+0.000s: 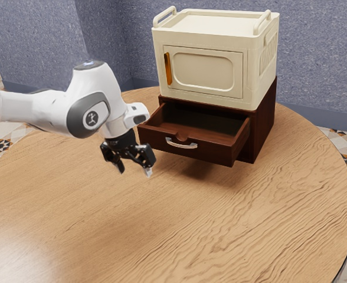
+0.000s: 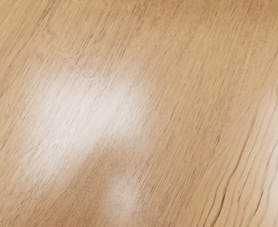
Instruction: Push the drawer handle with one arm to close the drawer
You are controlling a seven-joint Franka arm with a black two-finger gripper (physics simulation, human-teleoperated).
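Observation:
My black gripper [image 1: 135, 171] hangs above the table in the exterior view, pointing down, its two fingers spread open with nothing between them. The dark brown drawer [image 1: 212, 151] is pulled out of its cabinet [image 1: 264, 127], and its inside looks bare. A curved silver handle [image 1: 181, 144] is fixed on the drawer's front. In the exterior view the gripper is to the left of the handle and a little lower, apart from it.
A cream box [image 1: 215, 68] with an orange door handle [image 1: 168, 68] and two top rails stands on the cabinet. The round wooden table [image 1: 179, 236] carries everything; in the wrist view the tabletop [image 2: 177, 94] lies under my hand.

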